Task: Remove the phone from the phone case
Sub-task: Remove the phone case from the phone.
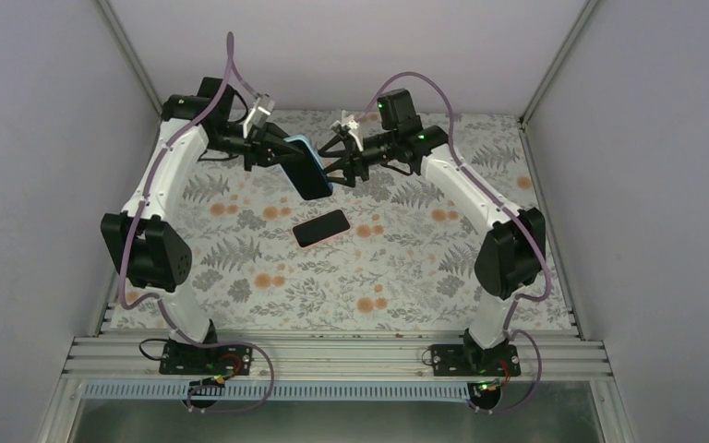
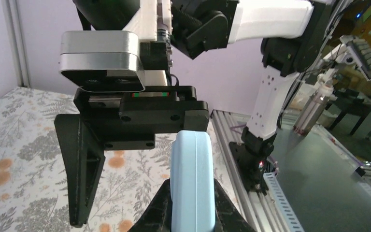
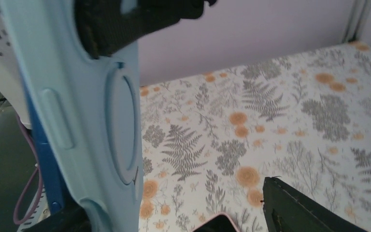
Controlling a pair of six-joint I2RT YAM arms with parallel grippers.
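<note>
My left gripper [image 1: 282, 152] is shut on the light blue phone case [image 1: 306, 166] and holds it on edge in the air above the back of the table. In the left wrist view its black fingers [image 2: 157, 212] clamp both sides of the case [image 2: 192, 183]. The phone is still in the case; another phone [image 1: 321, 227], black with a pink rim, lies flat on the flowered table below. My right gripper [image 1: 337, 171] is open right beside the case. In the right wrist view the case [image 3: 92, 121] fills the left side next to my left finger, and a corner of the other phone [image 3: 217, 224] shows at the bottom.
The flowered table cover [image 1: 406, 277] lies between grey walls. An aluminium rail [image 1: 332, 355] carries the arm bases at the near edge. The right gripper's finger [image 2: 84, 159] hangs close to the left of the case in the left wrist view.
</note>
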